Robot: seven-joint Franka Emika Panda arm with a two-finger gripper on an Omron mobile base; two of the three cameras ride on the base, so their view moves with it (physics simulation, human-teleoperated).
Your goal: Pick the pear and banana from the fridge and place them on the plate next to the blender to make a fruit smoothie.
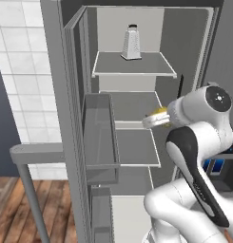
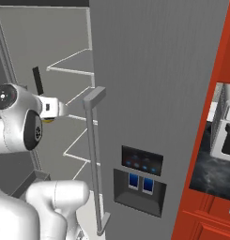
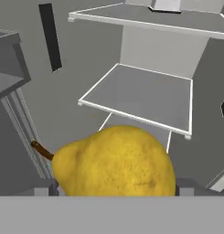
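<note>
A yellow pear (image 3: 115, 162) with a small brown stem sits large at the bottom of the hand view, held between my fingers, whose grey pads (image 3: 45, 188) press on both its sides. In the left base view the gripper (image 1: 156, 118) is shut on the pear (image 1: 160, 112) in front of the open fridge (image 1: 132, 104), at the height of the middle shelf. From the right base view a sliver of the pear (image 2: 49, 120) peeks out under my hand, beside the fridge's closed door (image 2: 154, 93) with its blue-lit dispenser. The banana, plate and blender are out of view.
A metal box grater (image 1: 131, 43) stands on the fridge's top shelf. The open left door carries grey bins (image 1: 100, 137) close to my arm. A grey bar handle (image 2: 94, 154) runs down the closed door. Red cabinetry (image 2: 215, 140) rises at the right.
</note>
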